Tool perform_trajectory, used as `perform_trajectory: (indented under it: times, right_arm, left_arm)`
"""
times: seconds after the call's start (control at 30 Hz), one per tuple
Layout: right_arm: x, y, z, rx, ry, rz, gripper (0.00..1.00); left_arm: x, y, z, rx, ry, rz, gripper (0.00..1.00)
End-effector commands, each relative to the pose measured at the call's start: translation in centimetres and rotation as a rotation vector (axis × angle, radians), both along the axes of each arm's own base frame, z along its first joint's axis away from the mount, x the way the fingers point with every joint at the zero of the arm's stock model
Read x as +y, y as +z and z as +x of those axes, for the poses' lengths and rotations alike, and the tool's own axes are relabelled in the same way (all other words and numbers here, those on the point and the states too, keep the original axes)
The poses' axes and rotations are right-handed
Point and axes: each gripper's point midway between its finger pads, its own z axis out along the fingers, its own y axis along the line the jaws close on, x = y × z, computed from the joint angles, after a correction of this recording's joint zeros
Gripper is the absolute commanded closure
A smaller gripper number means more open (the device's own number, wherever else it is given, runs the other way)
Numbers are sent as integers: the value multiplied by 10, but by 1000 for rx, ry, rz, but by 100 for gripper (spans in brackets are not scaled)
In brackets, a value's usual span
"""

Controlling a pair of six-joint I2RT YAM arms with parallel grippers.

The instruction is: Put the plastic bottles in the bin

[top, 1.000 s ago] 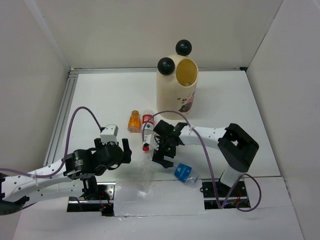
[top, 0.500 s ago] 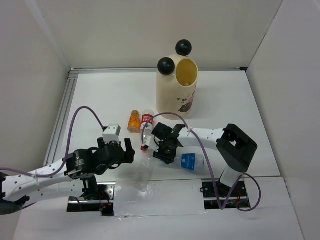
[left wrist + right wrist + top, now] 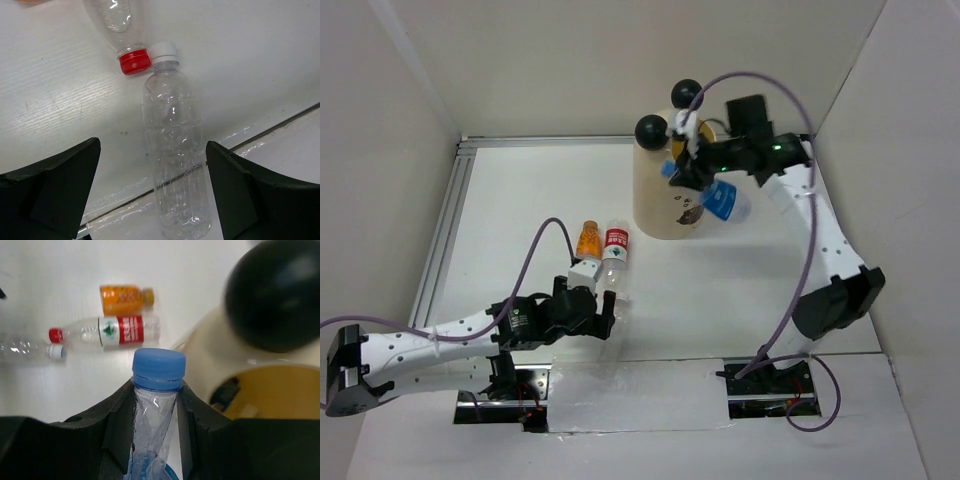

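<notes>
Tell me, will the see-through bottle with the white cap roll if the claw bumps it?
Probably: the white-capped bottle lies on its round side, so a sideways bump could roll it. It looks empty and thin, so likely light and squashy.

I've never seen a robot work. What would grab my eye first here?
Probably the tall cream bin with black ball ears at the back of the table, where the right gripper holds a blue-capped bottle up by its rim. Nearer the front, the left gripper hangs open over a clear white-capped bottle lying flat, with a red-labelled bottle and a small orange one just beyond it.
</notes>
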Motion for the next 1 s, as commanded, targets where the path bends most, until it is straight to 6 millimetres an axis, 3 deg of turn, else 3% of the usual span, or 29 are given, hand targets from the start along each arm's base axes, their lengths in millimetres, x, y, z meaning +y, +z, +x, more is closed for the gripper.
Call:
perform_trajectory:
  times: [0.0, 0.07, 0.17, 0.27, 0.4, 0.57, 0.63, 0.77, 0.97]
  right_arm:
    - [-7, 105, -52, -136, 217, 238, 100]
    - [-17, 140, -59, -220, 238, 329, 100]
    - [-37, 177, -67, -363, 271, 441, 100]
    - [-47, 189, -57, -544, 303, 438, 100]
    - [-45, 184, -30, -607, 293, 422, 100]
    - [-28, 184, -7, -664, 314, 426, 100]
    - [-16, 173, 4, -647, 337, 435, 100]
    - [-2, 172, 7, -679, 378, 448, 100]
    - [10, 176, 27, -742, 394, 455, 100]
  left_arm:
    - [-22, 10, 2, -30, -83, -27, 1]
    - [-26, 8, 4, -26, -83, -18, 1]
    - [-29, 3, 4, -19, -96, -4, 1]
    - [-31, 3, 6, -27, -89, -6, 1]
    - [-32, -14, 6, 8, -76, 40, 1]
    - [-36, -24, 7, 29, -70, 72, 1]
    - [-36, -27, 7, 37, -64, 76, 1]
    - [-36, -27, 7, 41, -57, 70, 1]
    - [-34, -29, 6, 53, -44, 70, 1]
